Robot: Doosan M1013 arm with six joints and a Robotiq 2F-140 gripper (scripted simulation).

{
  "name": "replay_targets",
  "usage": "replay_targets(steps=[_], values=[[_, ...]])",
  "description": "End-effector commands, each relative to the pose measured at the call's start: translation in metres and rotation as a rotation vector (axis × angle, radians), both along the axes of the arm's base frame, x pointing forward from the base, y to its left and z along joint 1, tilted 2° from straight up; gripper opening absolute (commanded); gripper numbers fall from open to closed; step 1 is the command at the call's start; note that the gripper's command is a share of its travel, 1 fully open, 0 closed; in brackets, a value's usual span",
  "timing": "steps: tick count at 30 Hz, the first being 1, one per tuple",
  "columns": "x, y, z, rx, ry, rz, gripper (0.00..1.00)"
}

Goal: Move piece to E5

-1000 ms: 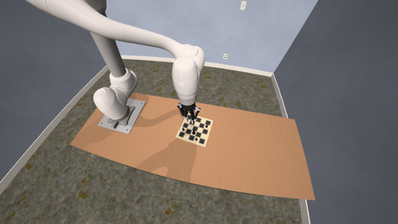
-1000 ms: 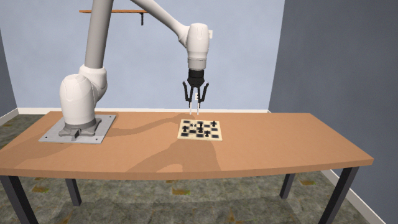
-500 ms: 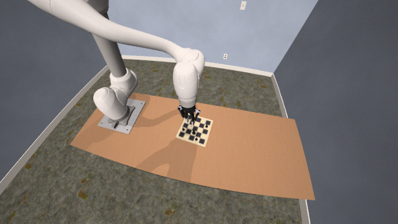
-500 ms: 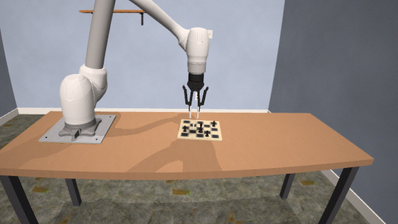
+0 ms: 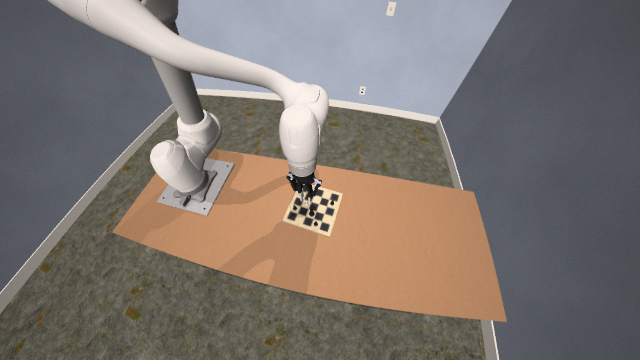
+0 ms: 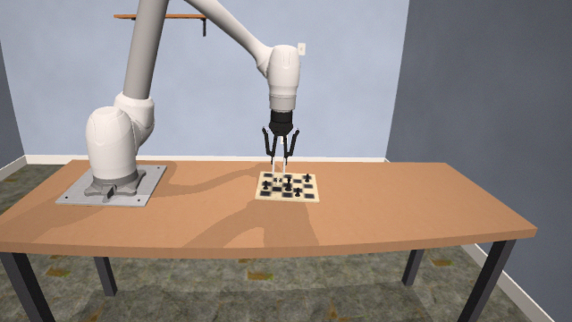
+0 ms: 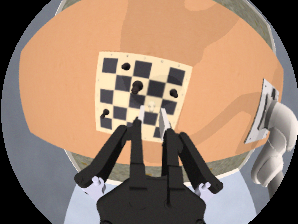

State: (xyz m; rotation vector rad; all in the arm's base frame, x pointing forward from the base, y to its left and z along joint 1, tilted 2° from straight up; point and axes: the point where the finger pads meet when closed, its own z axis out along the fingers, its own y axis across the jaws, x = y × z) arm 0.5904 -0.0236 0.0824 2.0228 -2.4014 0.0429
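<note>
A small chessboard [image 6: 285, 185] lies on the brown table; it also shows in the top view [image 5: 313, 211] and in the wrist view [image 7: 143, 96]. Several small black pieces stand upright on it, for example one [image 6: 289, 182] near the middle and one [image 6: 266, 183] at the left. The edge letters are too small to read, so I cannot tell which piece is on D3. My gripper [image 6: 278, 172] points straight down just above the board's back left part, also seen in the top view [image 5: 306, 196]. In the wrist view the fingers stand a narrow gap apart with a small pale piece showing between their tips.
The arm's base plate [image 6: 112, 190] is bolted to the table at the left. The table's front edge curves along the bottom, and walls stand behind and to the right.
</note>
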Motion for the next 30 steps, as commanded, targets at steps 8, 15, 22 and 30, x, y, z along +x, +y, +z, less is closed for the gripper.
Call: replay_targets(steps=[8, 15, 22, 30], values=[[0.0001, -0.0002, -0.0057, 0.000, 0.000, 0.000, 0.20], [0.0001, -0.0002, -0.0061, 0.000, 0.000, 0.000, 0.20], [0.0001, -0.0002, -0.0062, 0.000, 0.000, 0.000, 0.20], [0.0001, -0.0002, -0.0062, 0.000, 0.000, 0.000, 0.20]])
